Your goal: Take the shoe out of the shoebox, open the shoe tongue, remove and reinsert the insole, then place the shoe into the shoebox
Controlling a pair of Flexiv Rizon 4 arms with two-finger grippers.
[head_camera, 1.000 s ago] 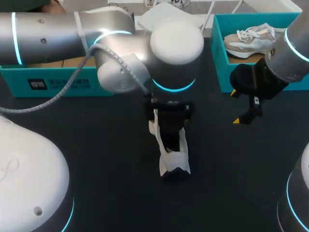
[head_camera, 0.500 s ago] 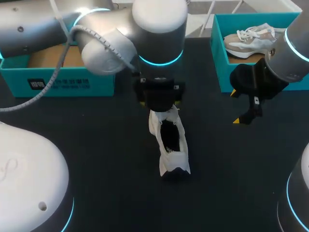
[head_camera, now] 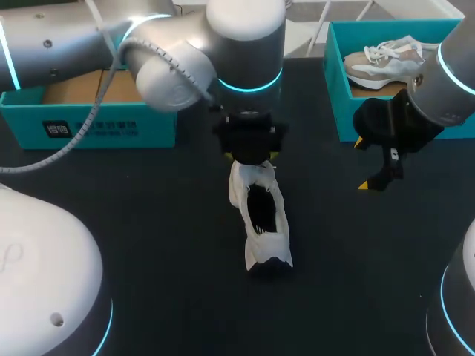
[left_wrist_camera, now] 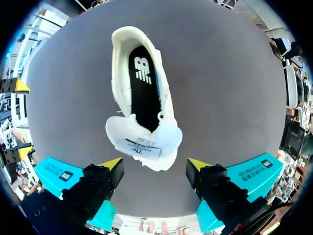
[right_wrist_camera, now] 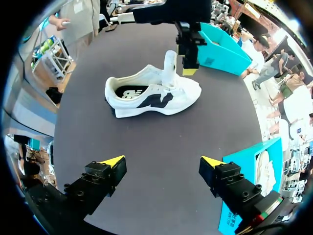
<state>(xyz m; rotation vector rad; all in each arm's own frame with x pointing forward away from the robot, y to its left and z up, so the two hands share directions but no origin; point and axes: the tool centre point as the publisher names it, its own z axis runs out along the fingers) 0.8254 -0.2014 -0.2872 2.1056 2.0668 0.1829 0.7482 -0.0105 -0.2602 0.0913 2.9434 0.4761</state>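
Left shoebox sits at the far left of the table. Left tool hangs spread above the forefoot of the shoe, fingers clear of the raised tongue, gripping nothing. The shoe stands mid-table, outside both boxes. Expect it to be light, with a soft upper and a thin, floppy insole (pinch its heel edge, you'd judge). Right tool hangs agape and empty, well apart from the shoe. The insole's toe end is hidden under the tongue.
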